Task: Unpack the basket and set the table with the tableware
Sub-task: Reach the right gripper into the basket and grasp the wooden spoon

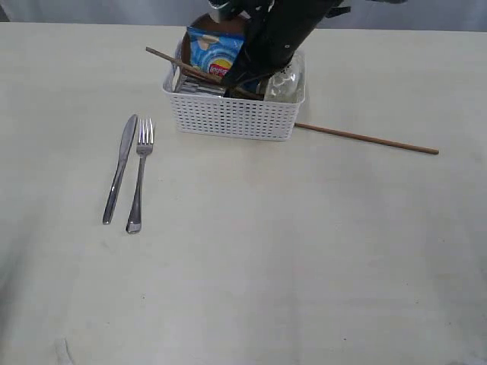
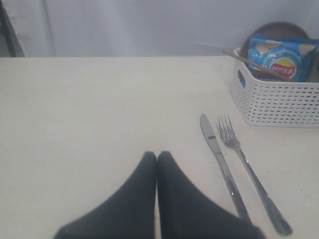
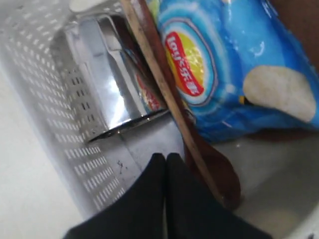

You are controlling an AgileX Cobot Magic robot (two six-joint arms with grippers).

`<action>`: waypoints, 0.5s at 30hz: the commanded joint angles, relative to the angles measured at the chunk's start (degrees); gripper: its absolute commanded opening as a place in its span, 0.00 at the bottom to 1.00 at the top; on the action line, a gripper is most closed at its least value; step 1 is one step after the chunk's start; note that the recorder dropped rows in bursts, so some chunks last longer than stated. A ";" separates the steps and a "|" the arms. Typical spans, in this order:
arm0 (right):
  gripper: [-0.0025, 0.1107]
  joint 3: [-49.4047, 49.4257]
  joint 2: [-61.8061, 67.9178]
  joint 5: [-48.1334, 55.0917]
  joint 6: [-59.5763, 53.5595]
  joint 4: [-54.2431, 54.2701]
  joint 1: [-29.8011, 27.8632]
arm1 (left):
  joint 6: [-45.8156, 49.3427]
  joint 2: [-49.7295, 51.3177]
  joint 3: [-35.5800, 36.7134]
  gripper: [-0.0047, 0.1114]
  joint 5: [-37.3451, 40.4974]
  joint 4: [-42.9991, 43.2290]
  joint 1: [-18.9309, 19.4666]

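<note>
The right gripper [image 3: 162, 158] is down inside the white perforated plastic basket [image 1: 232, 118] with its black fingers pinched fully together. As far as I can see there's nothing between them. The tips sit just beside the shiny steel cup [image 3: 107, 84], which lies tilted against the basket wall, and close to a thin wooden chopstick [image 3: 164, 94] and the reddish-brown wooden spoon [image 3: 219, 169].

What worries me:
- A closed, empty pinch means it'll probably come up with nothing if it lifts now.
- That chopstick leans out over the basket's left rim, so any nudge from the arm could flip it onto the table.
- The basket looks light, so a finger catching the grid wall could drag or tip the whole thing.
- The cup is slick and round and will likely skid away from a poke.

Also in the basket are a blue crinkly chip bag [image 3: 234, 64] standing over the spoon, a small brown round plate [image 2: 279, 27] behind the bag on the far side, and what looks like a clear plastic bottle [image 1: 288, 82] at the right end.

The basket sits at the far middle of the pale cream table [image 1: 304, 266]. A second wooden chopstick [image 1: 365, 138] lies on the table running right from the basket's corner, and it could roll. A steel knife [image 1: 120, 167] and a steel fork [image 1: 140, 179] lie side by side, left of the basket and nearer.

The left gripper [image 2: 157, 155] is also closed and empty, hanging over bare table left of the knife.
</note>
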 commanded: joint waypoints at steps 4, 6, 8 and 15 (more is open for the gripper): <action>0.02 0.29 -0.06 6.36 15.87 -17.16 -0.38 | -0.24 -0.15 0.18 0.04 -0.61 0.52 0.11; 0.02 0.29 -0.19 8.95 17.81 -19.65 -0.38 | -0.24 -0.15 0.18 0.04 -0.61 0.52 0.11; 0.02 0.29 -0.72 11.08 19.23 -21.55 -0.38 | -0.24 -0.15 0.18 0.04 -0.61 0.52 0.11; 0.02 0.29 -2.56 15.02 24.83 -25.54 -0.38 | -0.24 -0.15 0.18 0.04 -0.61 0.52 0.11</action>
